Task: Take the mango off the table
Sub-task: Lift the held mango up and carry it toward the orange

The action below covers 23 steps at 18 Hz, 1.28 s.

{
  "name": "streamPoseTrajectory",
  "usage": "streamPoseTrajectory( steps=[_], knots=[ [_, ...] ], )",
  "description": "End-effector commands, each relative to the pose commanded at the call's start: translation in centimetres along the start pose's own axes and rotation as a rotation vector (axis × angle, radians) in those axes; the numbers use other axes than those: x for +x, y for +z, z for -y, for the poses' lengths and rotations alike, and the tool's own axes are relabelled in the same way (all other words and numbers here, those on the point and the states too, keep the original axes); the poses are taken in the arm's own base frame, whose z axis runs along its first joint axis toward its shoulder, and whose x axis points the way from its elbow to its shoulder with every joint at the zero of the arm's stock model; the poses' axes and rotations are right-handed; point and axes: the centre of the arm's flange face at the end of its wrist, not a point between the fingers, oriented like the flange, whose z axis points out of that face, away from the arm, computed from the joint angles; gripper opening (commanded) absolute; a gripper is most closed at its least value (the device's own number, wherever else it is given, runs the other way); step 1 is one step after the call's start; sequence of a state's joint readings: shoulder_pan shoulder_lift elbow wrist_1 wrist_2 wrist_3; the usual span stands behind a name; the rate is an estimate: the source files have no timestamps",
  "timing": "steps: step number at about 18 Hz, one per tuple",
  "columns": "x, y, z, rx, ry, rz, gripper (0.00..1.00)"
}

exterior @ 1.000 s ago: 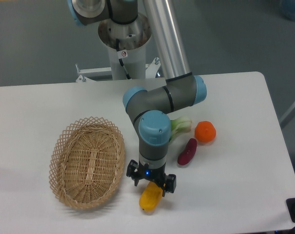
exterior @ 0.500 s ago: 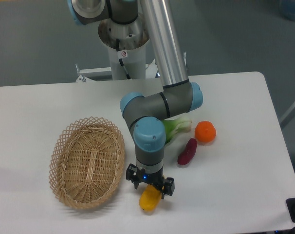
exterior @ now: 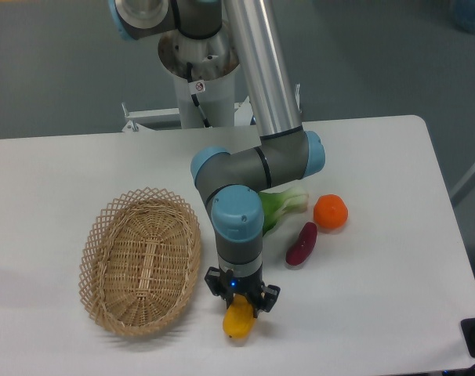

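Gripper [exterior: 241,306] fingers pinch the mango [exterior: 237,321] on the table [exterior: 378,274]; wicker basket [exterior: 141,260] to its left.

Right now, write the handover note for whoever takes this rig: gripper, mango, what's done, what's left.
Gripper: down over the upper end of the mango, fingers on either side of it; whether they press on it cannot be told from this view.
Mango: near the front edge of the table, just right of the wicker basket; it looks to be lying on the tabletop.
Other items: purple piece, orange fruit and green vegetable lie further back, apart from the mango.
Done: approach and descent.
Left: confirm the grip, then lift the mango.
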<state>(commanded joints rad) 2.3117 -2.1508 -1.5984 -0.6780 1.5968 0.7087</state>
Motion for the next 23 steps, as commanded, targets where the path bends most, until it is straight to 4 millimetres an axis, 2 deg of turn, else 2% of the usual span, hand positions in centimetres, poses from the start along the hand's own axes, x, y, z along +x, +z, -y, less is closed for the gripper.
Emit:
streamPoseTrajectory(
  steps=[2,5,11,19,23],
  knots=[
    [-0.4,-2.5,0.2,0.023,0.002,0.020,0.39],
    [-1.8,-5.0,-0.5,0.023,0.014,0.032,0.39],
    [-5.6,-11.0,-4.7,-0.057,0.091,-0.027,0.40],
    [-8.3,-16.5,-10.2,-0.116,0.204,-0.131,0.41],
    [-9.0,-17.7,-11.0,-0.103,0.227,-0.145,0.41]
  ],
)
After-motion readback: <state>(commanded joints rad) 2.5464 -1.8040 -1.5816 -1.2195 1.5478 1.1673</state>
